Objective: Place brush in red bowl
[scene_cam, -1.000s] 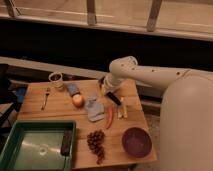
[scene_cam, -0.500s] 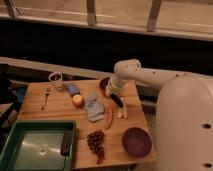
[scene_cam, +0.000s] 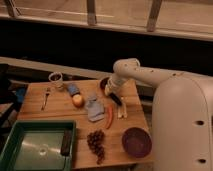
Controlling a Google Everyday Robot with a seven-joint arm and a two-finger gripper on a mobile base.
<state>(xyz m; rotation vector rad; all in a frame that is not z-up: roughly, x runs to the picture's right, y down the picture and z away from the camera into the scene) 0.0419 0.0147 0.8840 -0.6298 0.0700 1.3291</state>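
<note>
- Counting what's sitting on the wooden table (scene_cam: 60, 107): one red bowl (scene_cam: 103, 82) at the back edge, with the arm partly covering it.
- One brush (scene_cam: 117, 99) is showing as a dark slanted shape just to the right of the red bowl and nearer the front. It's outside the bowl, not in it.
- One gripper (scene_cam: 113, 91) is hanging right over the brush's upper end, close beside the bowl's rim. I honestly can't tell whether it's gripping the brush or how wide it's set.
- One fork (scene_cam: 46, 97) is lying near the left edge, and one small white cup (scene_cam: 56, 77) is standing behind it.
- One yellow-orange fruit (scene_cam: 78, 101) is sitting mid-table, touching one small blue thing (scene_cam: 73, 89) behind it, with one grey cloth (scene_cam: 93, 107) just to its right.
- One red-orange pepper (scene_cam: 109, 116) is lying between the cloth and some pale sticks (scene_cam: 122, 111). I can't count the sticks.
- One bunch of dark grapes (scene_cam: 96, 142) and one maroon bowl (scene_cam: 136, 141) are sitting along the front.
- One green tray (scene_cam: 37, 145) is resting at the front left, holding one dark block (scene_cam: 66, 142).
- Compared to a second ago, the gripper is sitting a touch lower and further right. Since half a second ago it's barely shifting.
- Everything else is staying put.
</note>
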